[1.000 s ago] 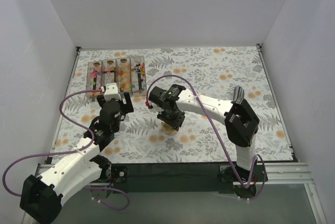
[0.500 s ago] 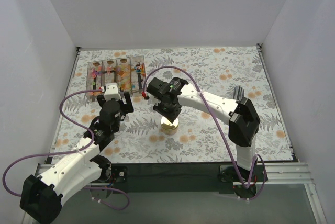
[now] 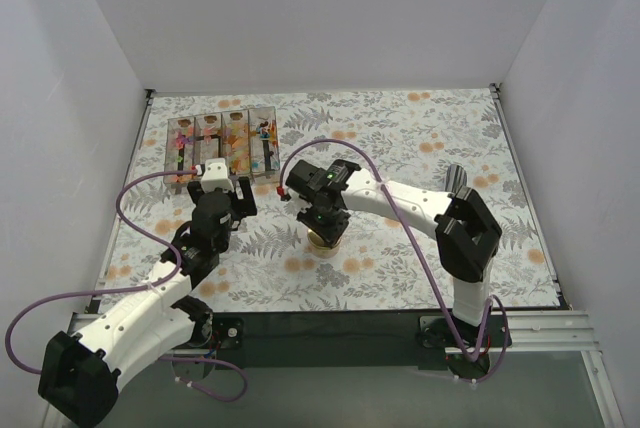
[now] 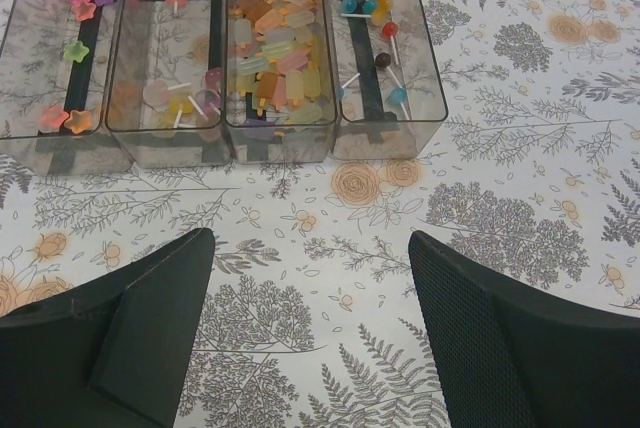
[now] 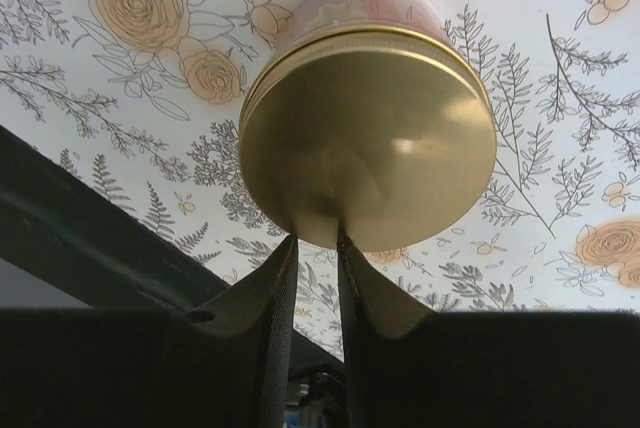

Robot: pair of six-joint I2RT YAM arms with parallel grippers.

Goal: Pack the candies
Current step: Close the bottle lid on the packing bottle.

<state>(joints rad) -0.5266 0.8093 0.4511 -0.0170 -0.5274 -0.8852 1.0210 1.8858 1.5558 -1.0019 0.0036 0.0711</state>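
Observation:
The candies (image 4: 280,38) lie sorted in four clear bins (image 3: 222,143) at the back left: stars, lollipops, orange and yellow pieces, round sweets on sticks. My left gripper (image 4: 310,238) is open and empty, over the cloth just in front of the bins; it also shows in the top view (image 3: 224,178). A small jar with a gold lid (image 5: 368,138) stands mid-table, with reddish contents showing under the lid's far rim. My right gripper (image 5: 315,240) is shut, with its fingertips against the lid's near edge. In the top view this gripper (image 3: 325,226) covers most of the jar (image 3: 322,242).
A flowered tablecloth (image 3: 420,148) covers the table, with white walls on three sides. The table's dark front edge (image 5: 90,218) runs close in front of the jar. Purple cables loop from both arms.
My right gripper drew back toward the bins, baring the jar's lid, then came back over the jar. The left arm has barely moved.

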